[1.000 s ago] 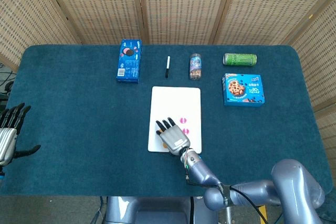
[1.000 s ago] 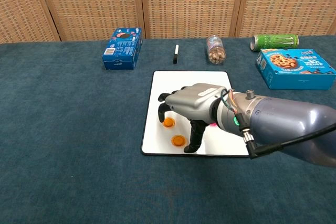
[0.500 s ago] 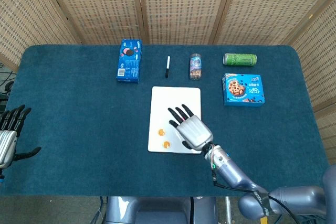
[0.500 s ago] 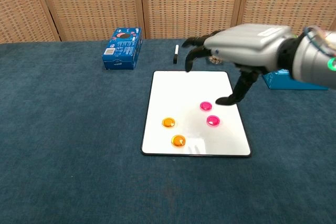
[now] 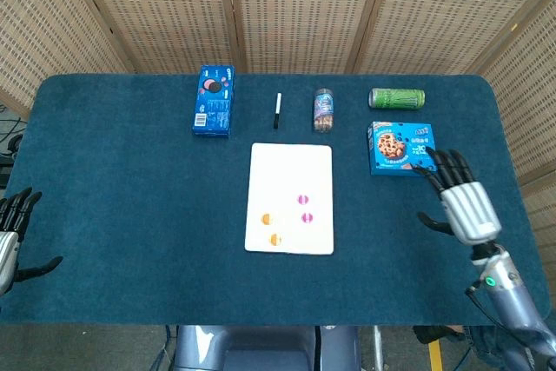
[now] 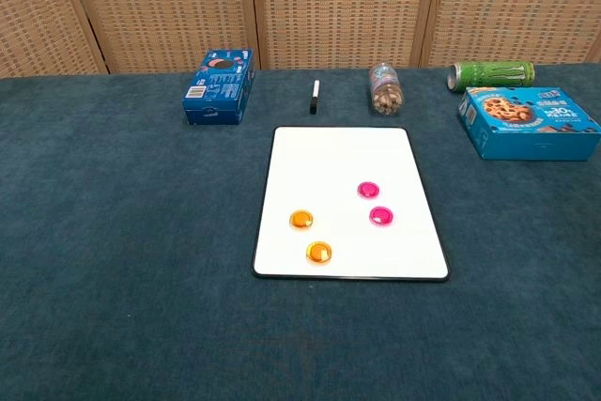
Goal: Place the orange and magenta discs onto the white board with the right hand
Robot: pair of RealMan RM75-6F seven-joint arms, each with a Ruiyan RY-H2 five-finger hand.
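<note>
The tabletop [image 6: 113, 260] has a dark blue cloth on it. A white board [image 6: 349, 152] lies flat in the middle. Along the far edge sit a blue cookie pack [image 6: 219, 87], a black pen [image 6: 315, 96], a clear jar [image 6: 385, 88] on its side and a green can [image 6: 490, 74] on its side. A blue cookie box [image 6: 528, 121] lies near the right edge.

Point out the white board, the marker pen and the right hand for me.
white board [image 6: 338, 152], chest view, bare upper part of its surface.
marker pen [image 6: 315, 97], chest view, middle of its barrel.
right hand [image 5: 460, 202], head view, back of the hand, fingers spread, holding nothing.
</note>
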